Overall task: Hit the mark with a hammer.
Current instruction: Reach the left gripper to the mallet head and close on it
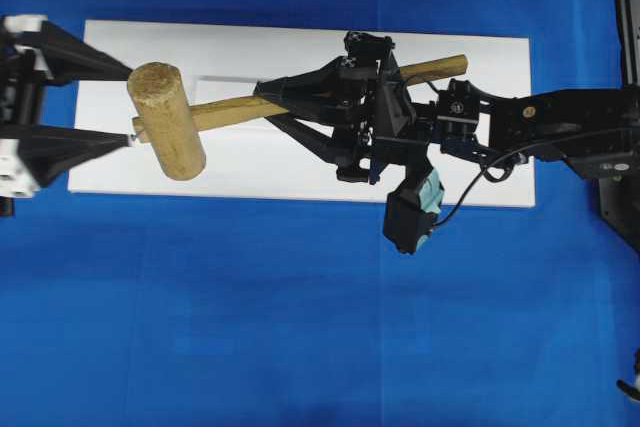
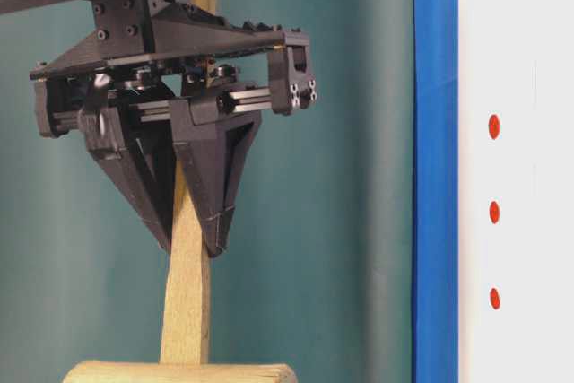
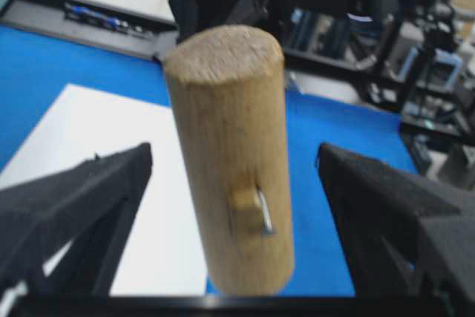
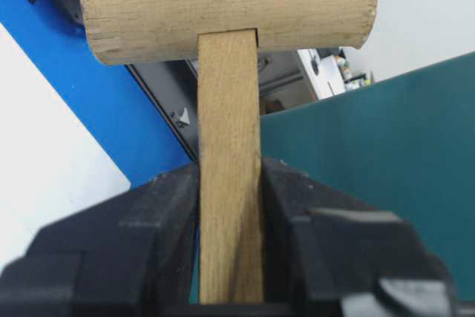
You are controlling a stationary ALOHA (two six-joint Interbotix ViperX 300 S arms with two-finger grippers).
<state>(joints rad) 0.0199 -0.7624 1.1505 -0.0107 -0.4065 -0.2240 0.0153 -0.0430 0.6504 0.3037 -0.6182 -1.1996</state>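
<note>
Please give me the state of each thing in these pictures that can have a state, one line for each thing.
hammer: held by its handle, lifted above the white strip, head at the left.
right gripper: shut on the hammer handle.
left gripper: open, one finger on each side of the hammer head, not touching it.
white strip: flat on the blue table.

Hammer (image 1: 168, 119): pale tan wood, visible grain, head and handle the same tone. White strip (image 1: 480, 57): plain white, with three solid red dots in a row; mark (image 2: 494, 298) is red. Table (image 1: 250, 317): saturated blue cover. Right end effector (image 1: 262, 99): matte black. Left end effector (image 1: 128, 107): black fingers on white mounts. Backdrop (image 2: 359, 132): dull teal.
</note>
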